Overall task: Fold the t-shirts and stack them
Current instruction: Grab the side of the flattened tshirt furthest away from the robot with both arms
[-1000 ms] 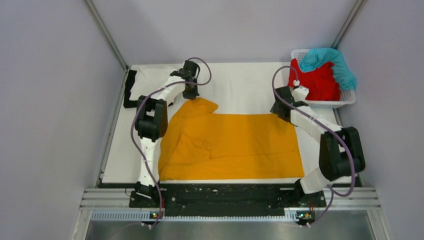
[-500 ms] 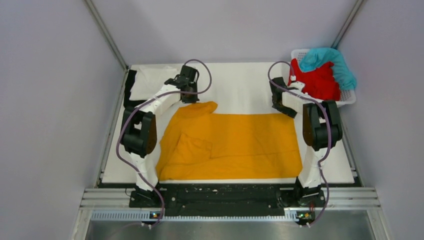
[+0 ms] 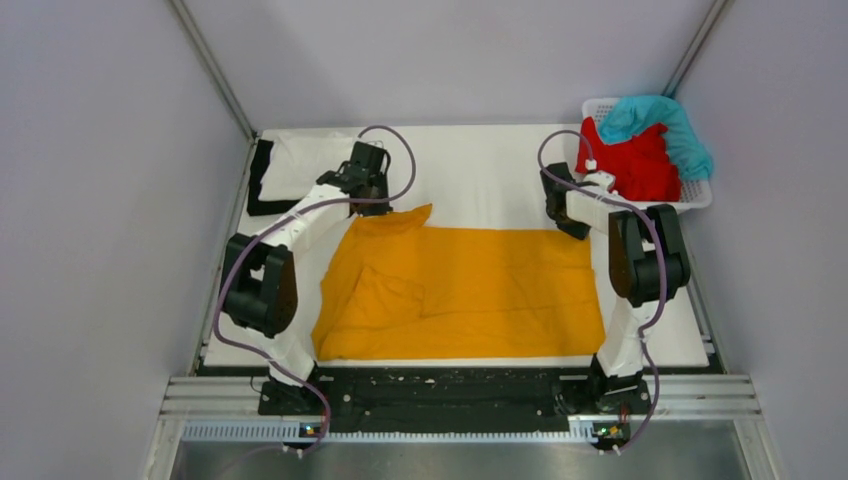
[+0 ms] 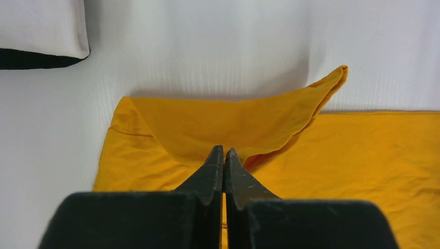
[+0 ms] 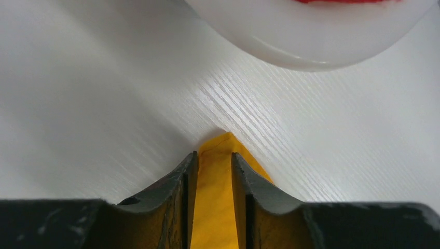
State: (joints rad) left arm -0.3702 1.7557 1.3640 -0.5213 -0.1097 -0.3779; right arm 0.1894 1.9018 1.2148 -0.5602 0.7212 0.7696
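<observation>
Left gripper [image 4: 224, 152]: jaws pressed together on a fold of the mustard-orange t-shirt [image 3: 480, 290]. Right gripper [image 5: 214, 158]: jaws narrow, clamping that shirt's corner. The white basket [image 5: 311, 41] sits just ahead.

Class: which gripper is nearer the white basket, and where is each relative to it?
Right. The right gripper sits at the far right corner of the mustard-orange t-shirt, just beside the white basket; the left gripper is across the table, at the shirt's far left corner.

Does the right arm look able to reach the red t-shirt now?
Probably yes: the red t-shirt heaps above the basket rim just beyond the right gripper, though its jaws straddle the mustard-orange t-shirt.
</observation>
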